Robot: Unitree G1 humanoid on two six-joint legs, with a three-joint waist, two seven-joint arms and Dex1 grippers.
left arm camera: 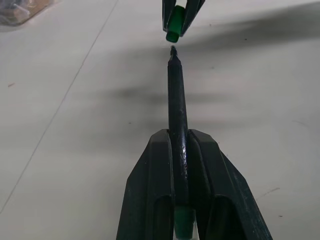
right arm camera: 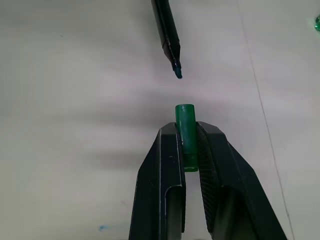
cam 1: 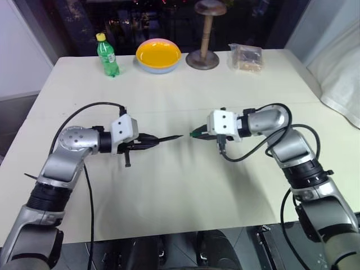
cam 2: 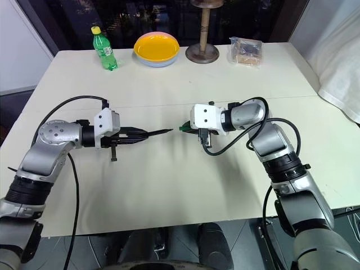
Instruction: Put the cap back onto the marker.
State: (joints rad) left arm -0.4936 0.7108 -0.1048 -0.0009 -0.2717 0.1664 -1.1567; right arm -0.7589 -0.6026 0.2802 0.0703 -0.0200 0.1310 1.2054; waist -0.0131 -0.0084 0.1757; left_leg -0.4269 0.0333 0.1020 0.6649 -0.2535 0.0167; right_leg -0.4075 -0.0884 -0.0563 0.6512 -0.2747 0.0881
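Left claw [cam 1: 147, 142] clamping tight on the marker [cam 1: 166, 138], tip pointing at the cap [cam 1: 196, 134]; right claw [cam 1: 198, 134] pinching the cap closed, both hovering above the counter [cam 1: 180, 191], tip and cap just apart

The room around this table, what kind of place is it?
Probably an indoor demo or lab room: a plain white table holding staged props, a green soda bottle, a yellow bowl and a wooden stand.

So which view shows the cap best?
The right wrist view: the cap sits large between the right hand's fingers, open end visible. The left wrist view shows it smaller, past the marker; the eye views give a green speck.
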